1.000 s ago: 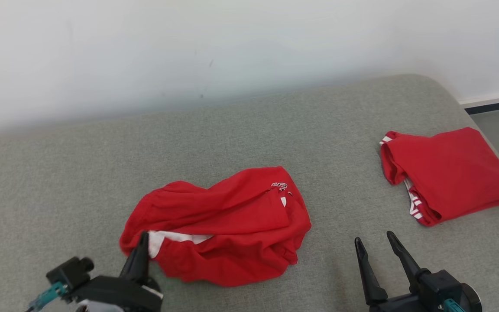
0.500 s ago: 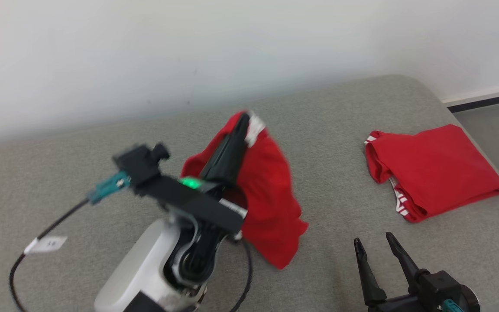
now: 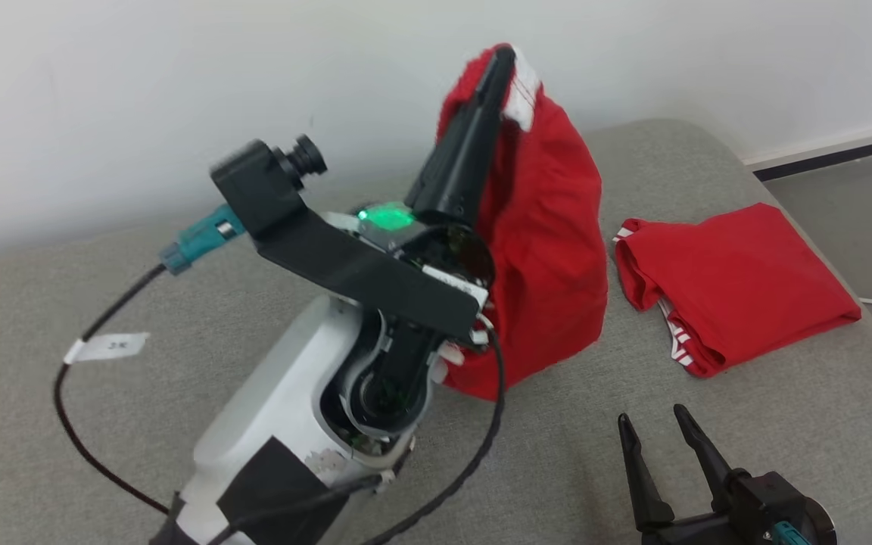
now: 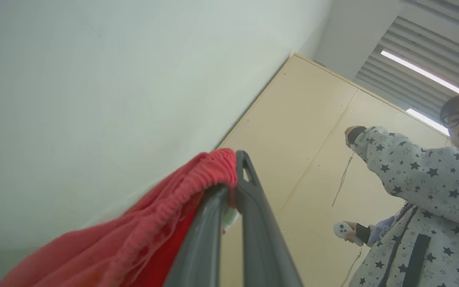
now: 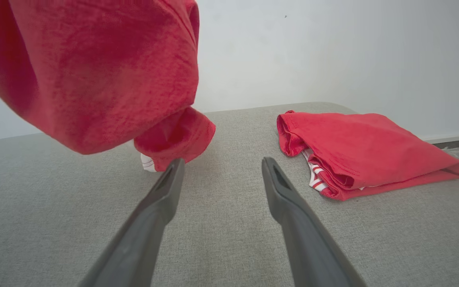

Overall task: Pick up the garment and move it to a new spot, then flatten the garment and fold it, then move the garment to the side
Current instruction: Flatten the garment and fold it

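Observation:
The red garment hangs in the air above the grey cushion, its lower end clear of the surface. My left gripper is raised high and shut on the garment's elastic edge beside a white label. From the right wrist the same garment droops at the upper left. My right gripper rests low at the front right, open, nothing between its fingers, a short way in front of the hanging cloth.
A second red garment, folded, lies at the right end of the grey cushion, near its edge. A pale wall runs behind. A person in a star-patterned top holds controllers in the left wrist view. My left arm's black cable loops over the cushion.
My left gripper has lifted the garment from the cushion up and back, so it now hangs from the fingers. The head view has shifted a little. The right gripper has stayed put.

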